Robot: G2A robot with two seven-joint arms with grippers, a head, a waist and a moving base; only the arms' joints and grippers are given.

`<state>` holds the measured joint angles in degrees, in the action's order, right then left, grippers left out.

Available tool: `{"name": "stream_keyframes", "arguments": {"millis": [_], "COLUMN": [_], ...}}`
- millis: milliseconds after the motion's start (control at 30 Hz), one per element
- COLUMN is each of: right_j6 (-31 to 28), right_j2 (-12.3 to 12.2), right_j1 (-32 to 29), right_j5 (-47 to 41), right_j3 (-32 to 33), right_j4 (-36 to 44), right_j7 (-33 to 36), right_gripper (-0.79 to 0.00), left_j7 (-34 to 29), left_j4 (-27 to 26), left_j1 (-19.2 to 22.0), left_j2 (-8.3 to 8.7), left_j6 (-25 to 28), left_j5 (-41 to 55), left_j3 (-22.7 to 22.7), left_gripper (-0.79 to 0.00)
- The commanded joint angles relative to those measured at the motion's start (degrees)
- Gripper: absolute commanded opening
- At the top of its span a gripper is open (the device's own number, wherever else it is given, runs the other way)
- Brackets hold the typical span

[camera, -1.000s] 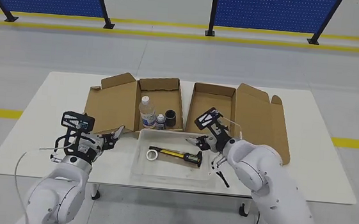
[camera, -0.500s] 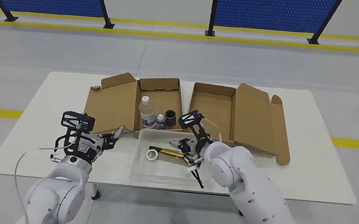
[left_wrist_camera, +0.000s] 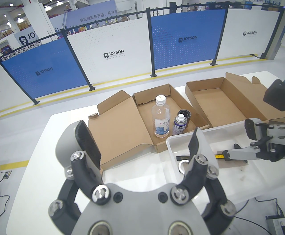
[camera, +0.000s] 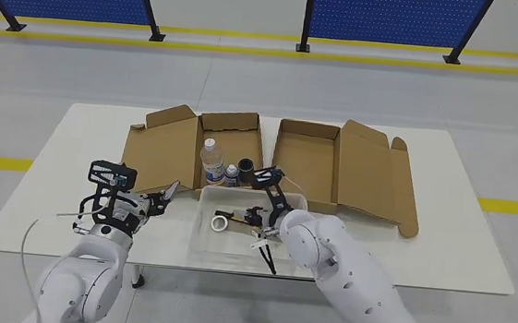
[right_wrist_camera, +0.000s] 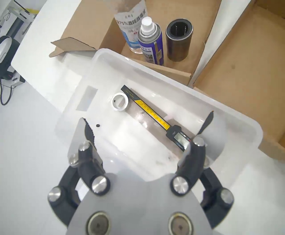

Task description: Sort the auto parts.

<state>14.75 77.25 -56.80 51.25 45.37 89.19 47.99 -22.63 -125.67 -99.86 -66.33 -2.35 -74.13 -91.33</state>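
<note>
A clear plastic tray [right_wrist_camera: 236, 115] holds a silver ring [right_wrist_camera: 120, 102] and a yellow and black digital caliper [right_wrist_camera: 155, 116]. My right gripper [right_wrist_camera: 147, 124] hangs open over the tray, above the caliper, with nothing between its fingers; it also appears in the top view [camera: 256, 215]. The left cardboard box [camera: 232, 150] holds a clear bottle [camera: 210, 160], a blue spray can [right_wrist_camera: 150, 42] and a black cylinder [right_wrist_camera: 179, 40]. The right cardboard box [camera: 307, 161] has a bare floor. My left gripper [left_wrist_camera: 142, 142] stands open and empty over the table, left of the tray [left_wrist_camera: 171, 142].
Both boxes have their lids folded open, one flap [camera: 160, 148] lying left and the other lid [camera: 383, 177] spreading right. White table [camera: 73, 173] stretches around them. A blue and white fence [camera: 254, 4] stands behind.
My right gripper has swung left from the tray's right end to over its middle, above the caliper. The left arm has stayed where it was.
</note>
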Motion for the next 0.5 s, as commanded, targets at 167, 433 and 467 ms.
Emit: {"name": "stream_keyframes", "arguments": {"millis": [167, 433, 467], "right_j6": [0.42, -0.13, -0.13], "right_j2": [0.73, 1.93, 1.93], "right_j1": [0.39, 2.04, 2.04], "right_j5": [-1.06, -2.46, -2.46], "right_j3": [-0.40, -1.48, -1.48], "right_j4": [-1.81, -4.88, -4.88], "right_j7": [-0.34, -1.50, -1.50], "right_gripper": [0.000, 0.000, 0.000], "left_j7": [0.00, 0.00, 0.00], "left_j4": [0.00, 0.00, 0.00], "left_j1": [0.00, 0.00, 0.00], "left_j2": [0.00, 0.00, 0.00], "left_j6": [0.00, 0.00, 0.00], "left_j5": [0.00, 0.00, 0.00], "left_j3": [0.00, 0.00, 0.00], "left_gripper": [0.000, 0.000, 0.000]}}
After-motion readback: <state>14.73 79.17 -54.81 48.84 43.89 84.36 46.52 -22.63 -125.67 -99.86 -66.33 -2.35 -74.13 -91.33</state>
